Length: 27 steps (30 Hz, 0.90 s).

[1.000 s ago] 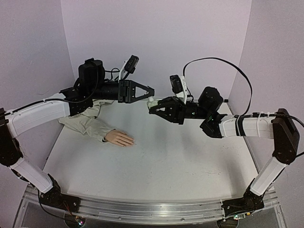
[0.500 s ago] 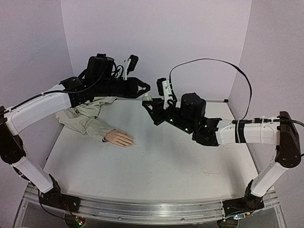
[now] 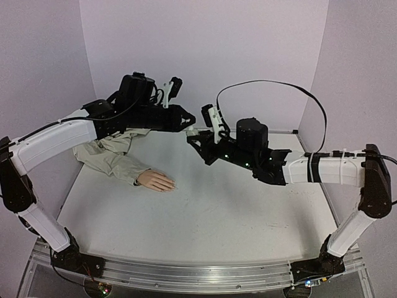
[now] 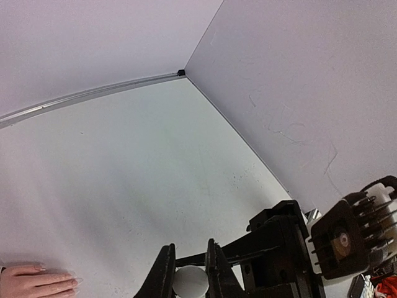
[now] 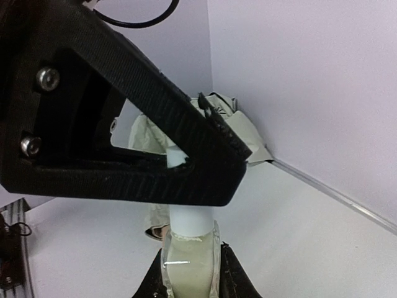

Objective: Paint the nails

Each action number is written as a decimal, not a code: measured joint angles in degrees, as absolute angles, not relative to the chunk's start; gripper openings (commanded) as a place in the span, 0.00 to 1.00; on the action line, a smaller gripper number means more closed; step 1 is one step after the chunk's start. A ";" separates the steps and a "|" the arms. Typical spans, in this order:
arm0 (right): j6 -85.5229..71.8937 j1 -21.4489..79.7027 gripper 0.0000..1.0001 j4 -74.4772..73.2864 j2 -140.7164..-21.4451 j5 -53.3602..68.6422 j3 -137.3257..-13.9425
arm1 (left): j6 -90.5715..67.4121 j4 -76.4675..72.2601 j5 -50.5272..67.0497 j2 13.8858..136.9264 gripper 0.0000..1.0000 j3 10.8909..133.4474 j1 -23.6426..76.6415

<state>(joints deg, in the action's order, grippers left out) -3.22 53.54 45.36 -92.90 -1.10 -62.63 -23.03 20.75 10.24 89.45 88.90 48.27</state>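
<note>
A small white bottle is held in the air between both grippers, at the back middle of the table. My left gripper is shut on its round white cap. My right gripper is shut on the bottle's glass body, just below the cap. The peach mannequin hand lies flat on the table, down and left of the grippers, with its beige sleeve behind it. Its nails show small and pinkish at the fingertips in the left wrist view.
Lilac walls close the table at the back and at both sides. The right arm's black cable loops above its wrist. A metal rail runs along the table's near edge.
My right gripper has swung left and rolled, with its wrist lower. My left gripper has rolled too and drawn back a little. The bottle stays between them. The hand has not moved.
</note>
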 measured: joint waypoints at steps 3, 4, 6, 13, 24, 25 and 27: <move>-5.87 51.86 0.14 45.12 -92.90 4.75 -62.63 | -23.51 21.06 10.24 89.45 0.00 88.90 48.27; -6.68 51.29 0.10 45.12 -92.90 6.63 -62.63 | -23.73 21.06 10.26 89.45 0.00 88.90 48.27; -8.05 50.48 0.03 45.19 -92.90 9.52 -62.63 | -24.08 21.06 10.31 89.45 0.18 88.90 48.27; -12.10 48.42 0.00 46.41 -92.90 16.95 -62.52 | -26.39 18.31 19.22 88.58 0.90 86.41 47.11; -24.80 42.94 0.00 61.60 -93.93 48.82 -62.63 | -35.42 -3.66 43.64 83.24 0.76 71.85 37.50; -25.69 43.03 0.00 63.13 -94.35 50.54 -62.63 | -35.79 -5.26 44.95 83.22 0.77 71.85 37.65; -27.29 43.07 0.00 65.23 -94.89 52.58 -62.85 | -36.07 -7.81 47.09 83.20 0.76 71.85 37.65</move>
<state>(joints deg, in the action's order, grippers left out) -27.29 43.07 65.23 -94.89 52.58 -62.85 -36.07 -7.81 47.09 83.20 71.85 37.65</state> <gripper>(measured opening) 0.215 0.766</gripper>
